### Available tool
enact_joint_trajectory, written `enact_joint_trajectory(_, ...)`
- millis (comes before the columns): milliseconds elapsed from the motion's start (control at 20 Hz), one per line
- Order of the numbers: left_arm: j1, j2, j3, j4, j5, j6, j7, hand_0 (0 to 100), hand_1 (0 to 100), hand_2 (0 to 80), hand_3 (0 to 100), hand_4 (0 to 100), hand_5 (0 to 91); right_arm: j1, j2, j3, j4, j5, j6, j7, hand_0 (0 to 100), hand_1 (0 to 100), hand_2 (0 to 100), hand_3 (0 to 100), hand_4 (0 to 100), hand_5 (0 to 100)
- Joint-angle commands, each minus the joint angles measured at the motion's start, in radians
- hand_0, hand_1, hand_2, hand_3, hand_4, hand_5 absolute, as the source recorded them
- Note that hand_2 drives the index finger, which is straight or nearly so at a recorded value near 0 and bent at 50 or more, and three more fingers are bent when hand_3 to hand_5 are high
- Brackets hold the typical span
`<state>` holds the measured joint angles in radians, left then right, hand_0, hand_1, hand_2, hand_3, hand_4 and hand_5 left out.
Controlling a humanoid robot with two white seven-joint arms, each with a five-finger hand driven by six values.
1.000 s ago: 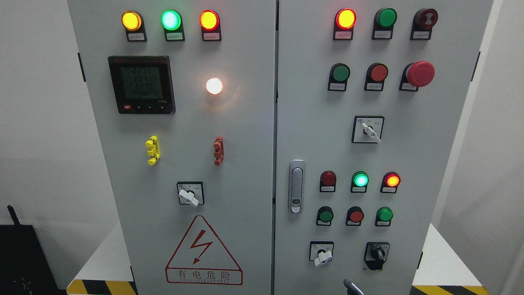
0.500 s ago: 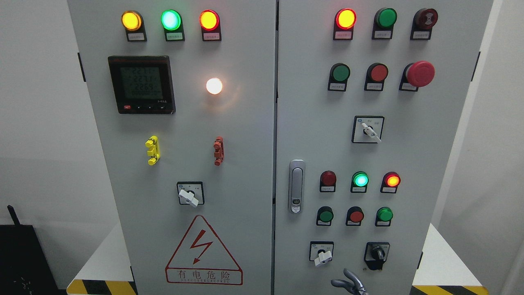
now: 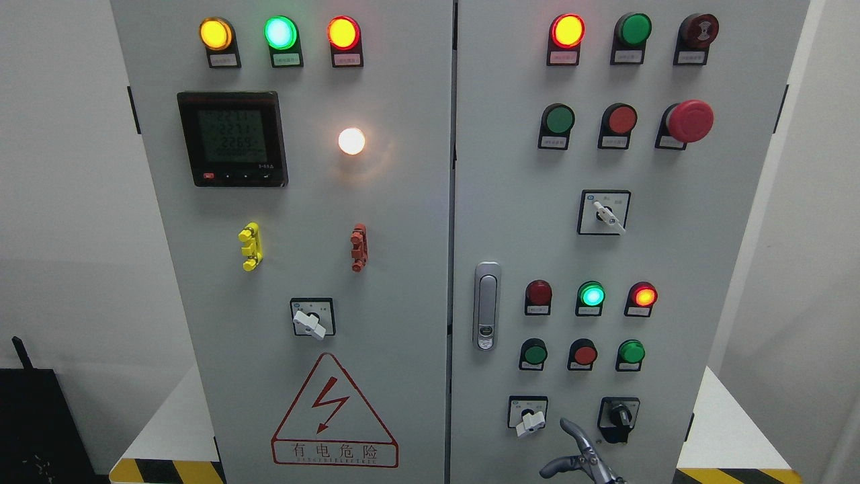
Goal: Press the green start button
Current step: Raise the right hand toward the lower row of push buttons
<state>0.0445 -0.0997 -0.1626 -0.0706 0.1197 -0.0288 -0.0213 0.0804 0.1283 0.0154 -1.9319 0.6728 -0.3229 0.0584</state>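
Observation:
On the right door of the grey control cabinet (image 3: 672,269), the lower button row holds a green button (image 3: 535,352), a red button (image 3: 584,353) and a second green button (image 3: 631,351). Higher up are two more green buttons (image 3: 559,119) (image 3: 634,29). My right hand (image 3: 568,449) rises from the bottom edge below that lower row, beside a white rotary switch (image 3: 529,418). One metal finger points up and another spreads to the left, holding nothing and touching no button. My left arm does not show.
A black selector knob (image 3: 619,417) sits just right of the hand. Above the button row glow a green lamp (image 3: 592,294) and a red lamp (image 3: 643,296). A door handle (image 3: 486,306) and a red emergency mushroom button (image 3: 689,121) stick out of the panel.
My right hand has climbed from the bottom edge, first only a fingertip, now two fingers reaching up level with the rotary switch. The meter digits flickered.

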Motion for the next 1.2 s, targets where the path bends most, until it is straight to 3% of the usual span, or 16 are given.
enact_joint_trajectory(0,0.000,0.000,0.000,0.000,0.000,0.000,0.000,12,56,0.0,0,0,0.0,-0.047,0.002,-0.035,0.025,0.157,-0.007,-0.029,57,30,0,56,56,43)
enact_joint_trajectory(250,0.000,0.000,0.000,0.000,0.000,0.000,0.000,12,56,0.0,0,0,0.0,-0.079,0.002,-0.041,0.030,0.235,-0.004,-0.035,58,27,0,57,59,47)
enact_joint_trajectory(650,0.000,0.000,0.000,0.000,0.000,0.000,0.000,12,56,0.0,0,0,0.0,-0.126,0.004,-0.068,0.045,0.373,0.013,-0.087,56,27,0,57,60,52)
enact_joint_trajectory(1150,0.000,0.000,0.000,0.000,0.000,0.000,0.000,12,56,0.0,0,0,0.0,-0.169,0.004,-0.064,0.077,0.401,0.019,-0.086,55,29,0,58,60,52)
